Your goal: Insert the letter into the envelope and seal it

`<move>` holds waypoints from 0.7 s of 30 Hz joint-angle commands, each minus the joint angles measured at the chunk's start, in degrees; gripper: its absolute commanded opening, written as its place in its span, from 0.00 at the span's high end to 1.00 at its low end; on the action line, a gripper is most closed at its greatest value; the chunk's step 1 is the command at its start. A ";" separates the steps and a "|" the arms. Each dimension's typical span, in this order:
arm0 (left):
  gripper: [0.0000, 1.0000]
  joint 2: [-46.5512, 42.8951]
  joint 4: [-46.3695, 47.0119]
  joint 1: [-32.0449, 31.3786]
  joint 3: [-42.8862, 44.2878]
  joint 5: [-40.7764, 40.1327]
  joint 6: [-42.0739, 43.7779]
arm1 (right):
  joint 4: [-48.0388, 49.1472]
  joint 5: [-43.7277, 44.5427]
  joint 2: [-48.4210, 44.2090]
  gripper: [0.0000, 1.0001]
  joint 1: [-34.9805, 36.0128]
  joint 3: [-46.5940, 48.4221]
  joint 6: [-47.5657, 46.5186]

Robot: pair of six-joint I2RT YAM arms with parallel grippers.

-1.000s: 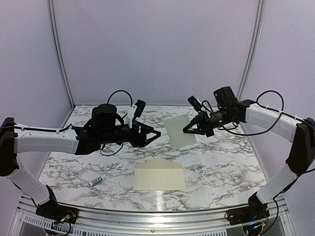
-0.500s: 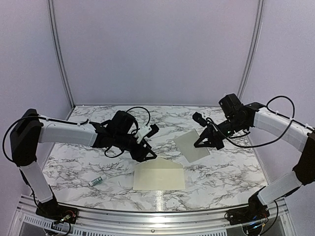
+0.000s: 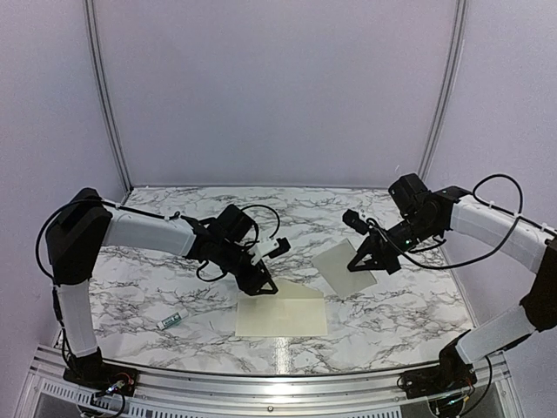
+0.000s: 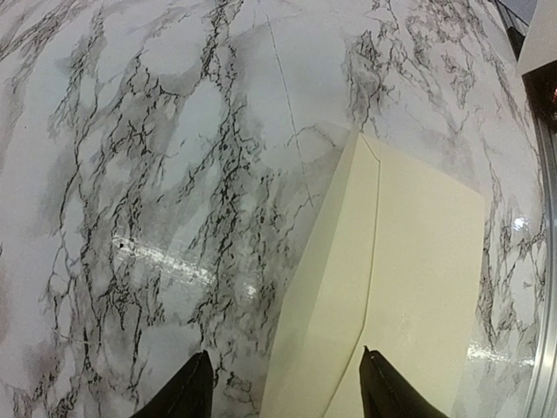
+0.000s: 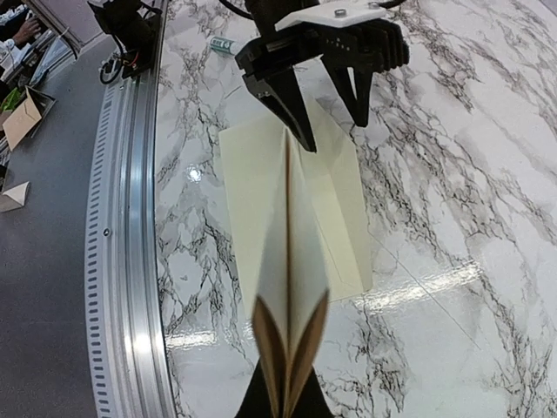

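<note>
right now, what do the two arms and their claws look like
The left arm and right arm have white shells, black joints and loose black cable loops. The left claw and right claw are black with two tapering, pointed fingers; the left carries a white plate. No markings are visible.

On the tabletop (image 3: 130, 287):
- envelope (image 3: 281, 312): lying flat below the left hand (image 3: 271, 268), flap edge between its spread fingers.
- letter (image 3: 344, 270): clamped in the right hand (image 3: 359, 259), behind and right of the envelope.
- glue tube (image 3: 171, 320): well left of the left hand.
</note>
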 commanded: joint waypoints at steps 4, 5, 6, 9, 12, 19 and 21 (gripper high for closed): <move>0.49 4.34 -1.79 1.59 4.42 5.57 1.04 | 0.11 -0.12 -1.79 1.00 -0.24 -0.96 -0.15; 0.52 4.88 -1.77 1.77 4.79 6.75 1.05 | 0.21 -0.12 -1.87 1.00 -0.28 -1.05 -0.21; 0.54 5.49 -1.99 1.96 5.20 7.88 1.05 | 0.22 -0.13 -1.88 1.00 -0.24 -1.13 -0.24; 0.63 7.33 -3.58 2.40 7.04 10.94 1.01 | 0.13 -0.19 -2.03 1.00 -0.24 -1.07 -0.29; 0.70 9.07 -4.99 2.59 8.56 13.19 1.23 | 0.13 0.04 -2.23 1.00 -0.23 -1.06 -0.38; 0.98 9.27 -7.23 2.90 10.05 14.58 1.11 | -0.26 0.60 -2.19 1.00 -0.24 -0.13 -0.53; 1.00 7.37 -7.82 2.95 9.89 13.85 1.03 | -0.66 0.83 -1.87 1.00 -0.19 1.09 -0.82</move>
